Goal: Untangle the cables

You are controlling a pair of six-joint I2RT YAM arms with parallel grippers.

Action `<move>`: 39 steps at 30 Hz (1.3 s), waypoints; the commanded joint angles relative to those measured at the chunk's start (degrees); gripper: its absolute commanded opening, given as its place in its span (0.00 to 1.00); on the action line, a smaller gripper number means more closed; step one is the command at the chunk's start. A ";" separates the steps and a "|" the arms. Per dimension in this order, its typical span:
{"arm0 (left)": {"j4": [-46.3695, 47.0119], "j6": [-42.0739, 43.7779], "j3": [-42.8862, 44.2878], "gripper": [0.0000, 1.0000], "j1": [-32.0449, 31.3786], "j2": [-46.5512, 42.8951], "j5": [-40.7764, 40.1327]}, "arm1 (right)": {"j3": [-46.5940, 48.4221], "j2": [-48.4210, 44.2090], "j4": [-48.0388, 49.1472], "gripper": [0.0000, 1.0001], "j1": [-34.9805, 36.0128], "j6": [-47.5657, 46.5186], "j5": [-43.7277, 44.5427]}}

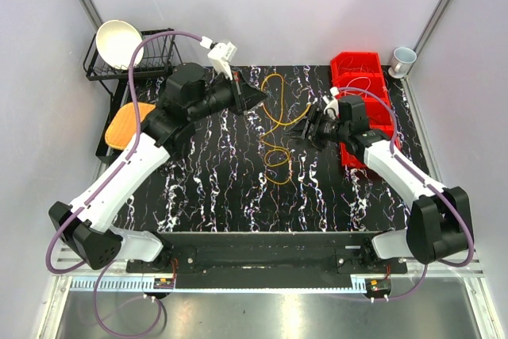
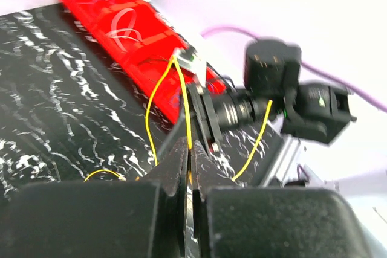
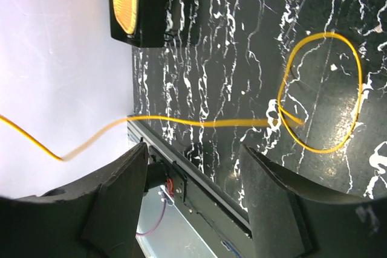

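A thin yellow cable (image 1: 275, 99) lies in loose loops on the black marbled table (image 1: 206, 188), with a smaller orange-yellow loop (image 1: 277, 166) nearer me. My left gripper (image 1: 254, 95) is shut on the yellow cable (image 2: 185, 104); in the left wrist view the jaws (image 2: 191, 149) pinch it and it rises taut from them. My right gripper (image 1: 306, 136) is open and empty. In the right wrist view the cable (image 3: 199, 123) runs across just beyond its fingertips (image 3: 193, 149), leading to a loop (image 3: 357, 83) on the table.
A red bin (image 1: 361, 97) holding pale thin wires stands at the right, behind my right arm. A white cup (image 1: 402, 59) is at the back right. A black dish rack (image 1: 155, 57) with a white bowl (image 1: 118, 41) and an orange board (image 1: 127, 125) are at the left.
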 commanded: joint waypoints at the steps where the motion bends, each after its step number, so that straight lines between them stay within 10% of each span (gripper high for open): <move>1: 1.70 -4.36 1.00 0.00 0.29 -0.99 -9.40 | -0.51 0.60 4.22 0.68 0.61 -2.19 0.33; 39: 6.97 -4.10 -6.65 0.00 0.72 -4.77 -6.25 | 13.90 23.36 -6.24 0.77 3.60 12.48 10.17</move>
